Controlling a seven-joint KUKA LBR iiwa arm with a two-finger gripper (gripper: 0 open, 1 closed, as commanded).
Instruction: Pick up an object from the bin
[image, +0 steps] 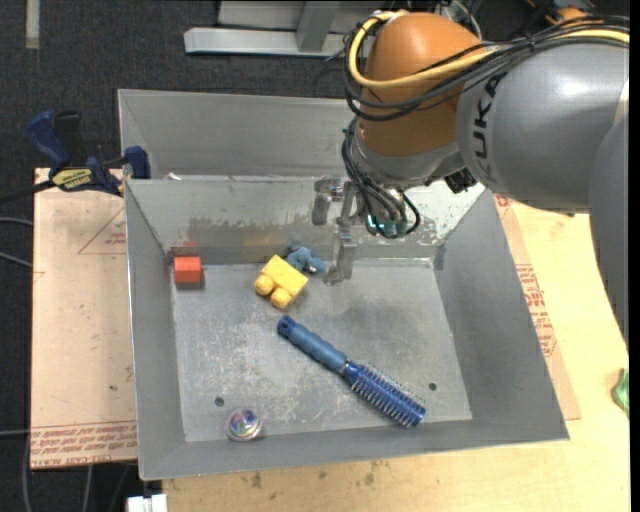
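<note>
Yellow toy block (281, 281) lay toward eleven o'clock of the bin's (300, 400) centre. The gripper (338, 265) hung at its three o'clock, claw state impossible to tell. Probably the approach step; the next move called for shifting toward nine o'clock, then descending.

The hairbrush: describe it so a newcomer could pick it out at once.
In the grey bin, look at the front half of the floor. A blue hairbrush lies slantwise there, handle toward the yellow block. It alone is long and bristled; its neighbours are small chunks.
</note>
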